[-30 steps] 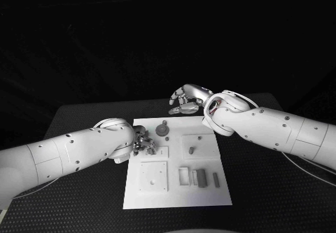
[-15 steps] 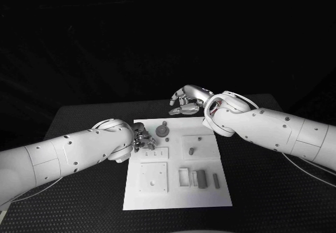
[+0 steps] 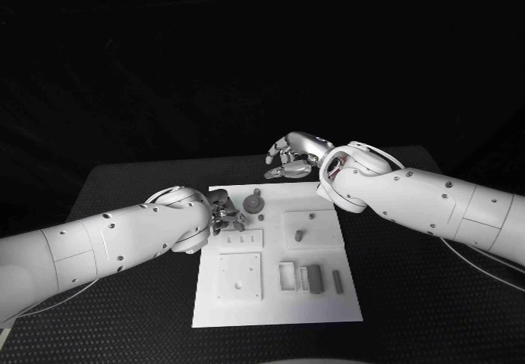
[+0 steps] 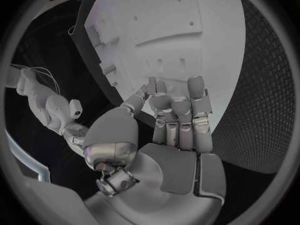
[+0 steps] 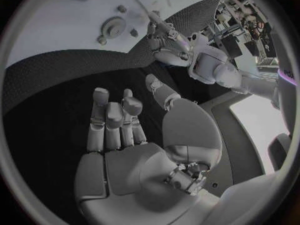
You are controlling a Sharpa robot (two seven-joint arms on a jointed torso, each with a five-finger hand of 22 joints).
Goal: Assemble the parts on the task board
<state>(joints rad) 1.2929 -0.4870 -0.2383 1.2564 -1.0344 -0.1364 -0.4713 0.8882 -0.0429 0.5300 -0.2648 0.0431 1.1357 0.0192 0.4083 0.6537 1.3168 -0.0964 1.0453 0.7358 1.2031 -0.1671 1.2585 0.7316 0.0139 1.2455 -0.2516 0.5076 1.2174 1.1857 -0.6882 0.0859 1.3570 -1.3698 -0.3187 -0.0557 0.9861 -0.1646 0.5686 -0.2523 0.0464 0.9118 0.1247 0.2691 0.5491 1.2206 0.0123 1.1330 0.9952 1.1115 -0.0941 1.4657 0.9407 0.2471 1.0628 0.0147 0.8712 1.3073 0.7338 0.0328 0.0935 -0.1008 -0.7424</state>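
Note:
The white task board [image 3: 274,303] lies mid-table. My left hand [image 3: 224,215] hovers over the board's left far part, beside a round grey disc [image 3: 254,203]. Its fingers [image 4: 180,116] are curled in, and thumb and a finger pinch a small grey part [image 4: 151,85]. My right hand [image 3: 291,158] hangs over the black table just beyond the board's far edge, its fingers [image 5: 112,120] apart and holding nothing. The right wrist view shows the disc [image 5: 114,25] and my left hand [image 5: 164,34] on the board [image 5: 62,20].
A small plate with holes [image 3: 243,240], a square plate with a peg [image 3: 307,226] and another square plate [image 3: 240,274] sit on the board. Grey bars [image 3: 315,278] lie beside white frames near its front right. Black table [image 3: 416,288] surrounds the board.
My left hand has drawn a little toward the board's far edge, uncovering the small plate with holes. The right hand has stayed where it was.

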